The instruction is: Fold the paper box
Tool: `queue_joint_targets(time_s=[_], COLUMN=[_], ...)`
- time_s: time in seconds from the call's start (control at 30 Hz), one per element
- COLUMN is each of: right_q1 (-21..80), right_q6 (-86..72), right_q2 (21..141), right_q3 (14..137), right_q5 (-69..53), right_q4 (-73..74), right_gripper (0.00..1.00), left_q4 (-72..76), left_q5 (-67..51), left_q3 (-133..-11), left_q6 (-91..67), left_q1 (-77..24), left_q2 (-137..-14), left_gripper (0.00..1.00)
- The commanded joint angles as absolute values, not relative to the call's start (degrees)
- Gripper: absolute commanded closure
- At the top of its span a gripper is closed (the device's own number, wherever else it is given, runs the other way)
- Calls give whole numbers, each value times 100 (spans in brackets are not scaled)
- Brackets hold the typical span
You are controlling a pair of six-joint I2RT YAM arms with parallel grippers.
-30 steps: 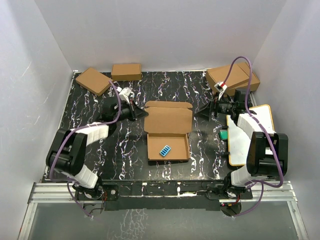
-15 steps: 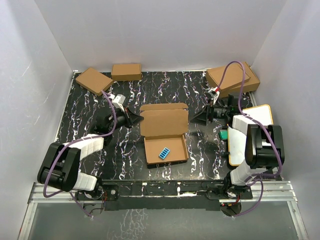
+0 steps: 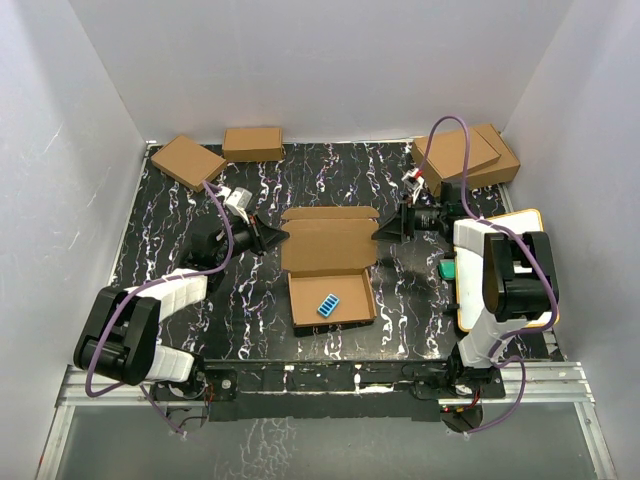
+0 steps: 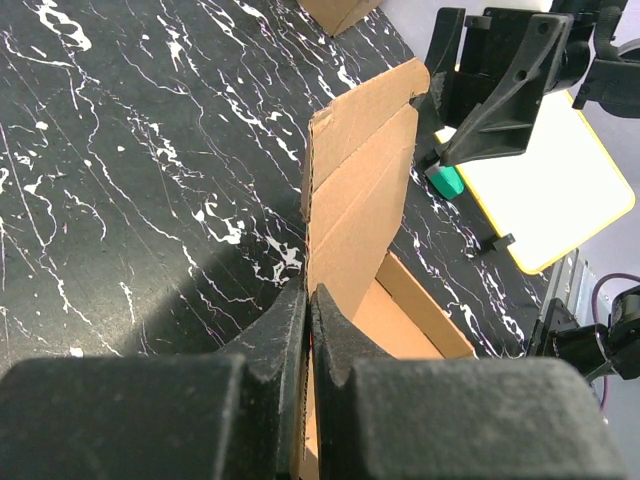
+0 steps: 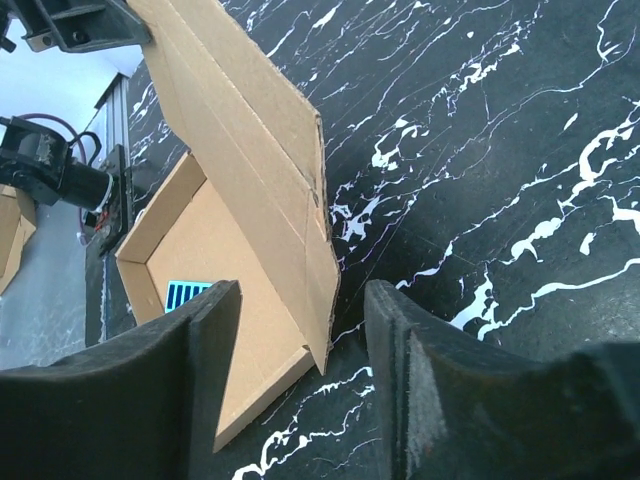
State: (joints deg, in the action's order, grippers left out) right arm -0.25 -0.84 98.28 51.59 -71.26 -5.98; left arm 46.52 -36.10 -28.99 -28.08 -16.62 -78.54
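Two arms flank one workpiece, and the change of the last second is on the right side.

Table (image 3: 200,300): a black, white-veined surface that carries everything.

Paper box (image 3: 330,245): sits near the table's centre. Its tray is open upward and its lid panel rises from the far tray wall. It lies slightly further left than a second ago.

Left end effector (image 4: 308,300): fingers pressed together on the lid's left edge, with cardboard pinched between them. It has swung with the box while keeping this grip.

Right end effector (image 5: 300,295): a second ago it stood off to the right with jaws wide. It now reaches the lid's right edge with narrower jaws. One finger stands on each side of the cardboard, and a gap shows on both sides, so nothing is clamped yet.

Blue item (image 3: 329,304): a small ribbed piece lying inside the tray.

Reading: the lid is about to be held at both edges, probably in preparation for swinging it down over the tray. The closing fold itself is not yet done.
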Motion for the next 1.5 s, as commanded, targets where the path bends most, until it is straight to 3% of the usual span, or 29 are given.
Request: queue_joint_targets(time_s=[0.0,0.2,0.4,0.57,0.9,1.13,1.47], right_q1=[127,153,258,315,878,1164,1888], right_q6=[227,307,448,542,525,-211,-664], right_q2=[9901,9939,9883,9562,8828,8640,8617], right_q3=[5433,5475,5506,5470,5449,5413,5258], right_q5=[-7059,-7091,-7014,-6510,-4586,-2956,-603], right_q4=[-589,-525,-425,-400,-560,-892,-1801], right_gripper=[47,60,81,88,92,92,92], left_q4=[4891,4942,4843,4333,2554,1640,1753], left_q5=[-3804,-3827,-3745,-3123,-941,575,2645], left_q3=[-2917,-2935,-2985,-3134,-4265,-5363,-6223], left_q6=[-2716,-2763,-2815,-2757,-2284,-2271,-1806], left_q1=[-1672,-1682,-1701,-1827,-2661,-3053,-3760], left_q2=[-7647,-7689,-7702,-7557,-7809,-8654,-9640], left_gripper=[100,100,100,100,100,100,100])
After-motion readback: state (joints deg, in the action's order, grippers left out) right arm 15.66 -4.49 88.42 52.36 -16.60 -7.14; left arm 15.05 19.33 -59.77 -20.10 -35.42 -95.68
